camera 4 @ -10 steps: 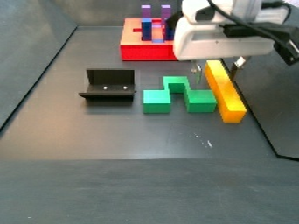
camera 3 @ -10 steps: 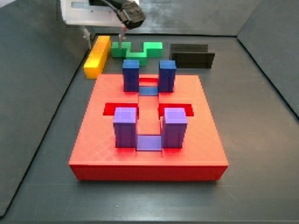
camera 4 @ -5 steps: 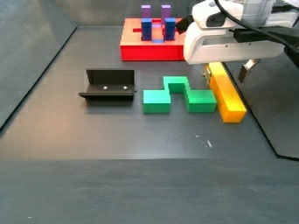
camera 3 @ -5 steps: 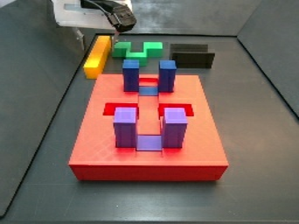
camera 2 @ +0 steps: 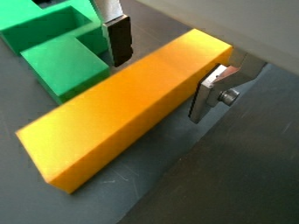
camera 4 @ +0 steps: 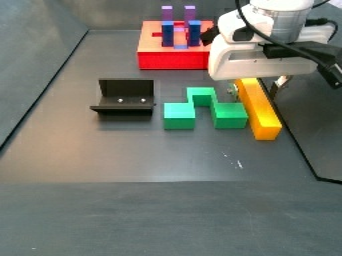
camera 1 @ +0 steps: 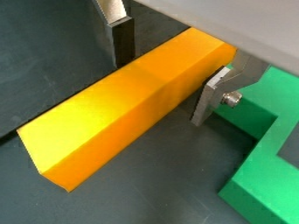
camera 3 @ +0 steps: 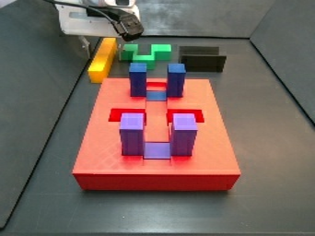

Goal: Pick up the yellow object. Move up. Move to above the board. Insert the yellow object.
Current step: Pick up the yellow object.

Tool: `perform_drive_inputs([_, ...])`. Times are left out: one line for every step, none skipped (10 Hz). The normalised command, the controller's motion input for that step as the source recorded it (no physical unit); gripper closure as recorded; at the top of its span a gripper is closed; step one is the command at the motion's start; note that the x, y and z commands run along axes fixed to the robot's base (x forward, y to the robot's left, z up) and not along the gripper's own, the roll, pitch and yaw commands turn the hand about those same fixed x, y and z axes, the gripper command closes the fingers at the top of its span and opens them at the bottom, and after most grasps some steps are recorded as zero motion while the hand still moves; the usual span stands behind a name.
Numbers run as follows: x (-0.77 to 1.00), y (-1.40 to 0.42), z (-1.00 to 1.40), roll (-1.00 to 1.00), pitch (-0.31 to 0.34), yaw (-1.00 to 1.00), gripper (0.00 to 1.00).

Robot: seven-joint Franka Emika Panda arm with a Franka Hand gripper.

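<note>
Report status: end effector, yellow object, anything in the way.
End effector open, fingers straddling yellow object. Yellow object lies flat on floor, not gripped. Green block alongside; board slots unobstructed.

Gripper lower, over the bar

The gripper (camera 4: 254, 82) has come down and now straddles the yellow object (camera 4: 258, 106), fingers (camera 1: 212, 94) flanking it.

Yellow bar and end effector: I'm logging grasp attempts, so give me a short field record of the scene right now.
yellow bar: lying flat on the floor, beside the green notched block
end effector: over the bar's middle, fingers straddling it, one each side
grip: open, small gaps show in both wrist views
red board: apart from the bar, blue and purple posts upright
fixture: on the floor, untouched
</note>
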Motion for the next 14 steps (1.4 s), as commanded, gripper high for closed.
perform_drive_inputs([0.0, 0.0, -0.13, 0.07, 0.036, -0.06, 0.0])
perform_drive_inputs([0.0, 0.0, -0.01, 0.02, 0.0, 0.0, 0.0])
perform_drive_inputs([0.0, 0.0, 0.0, 0.0, 0.0, 0.0, 0.0])
perform_drive_inputs([0.0, 0.0, 0.0, 0.03, 0.0, 0.0, 0.0])
perform_drive_inputs([0.0, 0.0, 0.0, 0.0, 0.0, 0.0, 1.0])
perform_drive_inputs([0.0, 0.0, 0.0, 0.0, 0.0, 0.0, 1.0])
perform_drive_inputs([0.0, 0.0, 0.0, 0.0, 0.0, 0.0, 1.0])
perform_drive_inputs([0.0, 0.0, 0.0, 0.0, 0.0, 0.0, 1.0])
perform_drive_inputs([0.0, 0.0, 0.0, 0.0, 0.0, 0.0, 1.0])
perform_drive_inputs([0.0, 0.0, 0.0, 0.0, 0.0, 0.0, 1.0])
perform_drive_inputs([0.0, 0.0, 0.0, 0.0, 0.0, 0.0, 1.0])
perform_drive_inputs([0.0, 0.0, 0.0, 0.0, 0.0, 0.0, 1.0])
perform_drive_inputs([0.0, 0.0, 0.0, 0.0, 0.0, 0.0, 1.0])
perform_drive_inputs([0.0, 0.0, 0.0, 0.0, 0.0, 0.0, 1.0])
